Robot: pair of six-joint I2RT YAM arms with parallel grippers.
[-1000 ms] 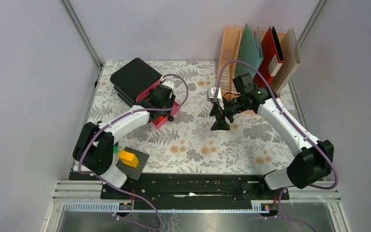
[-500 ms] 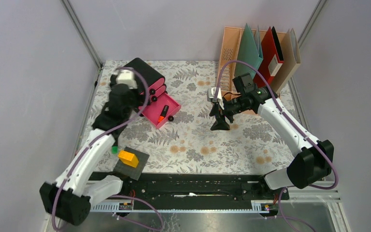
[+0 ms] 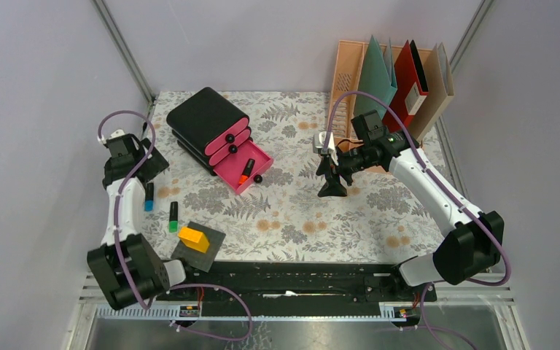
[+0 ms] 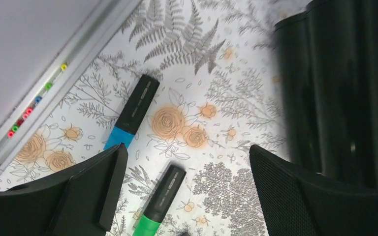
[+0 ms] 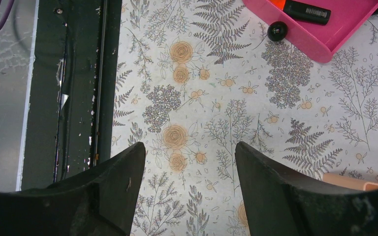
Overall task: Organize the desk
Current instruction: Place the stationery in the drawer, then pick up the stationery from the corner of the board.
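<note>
left pincer (image 3: 148, 165) hangs wide open and empty over the far-left part of the bench (image 3: 299, 219). blue marker (image 3: 149, 197) lies on the bench just near of it, with green marker (image 3: 173, 216) nearer and slightly right. both long axes run near to far, along the left edge. left arm is the nearer one: stretched along that edge, wrist tipped down. right pincer (image 3: 330, 184) is open and empty, well apart at mid-bench. judgement: blue marker is the likely next pick.
</note>
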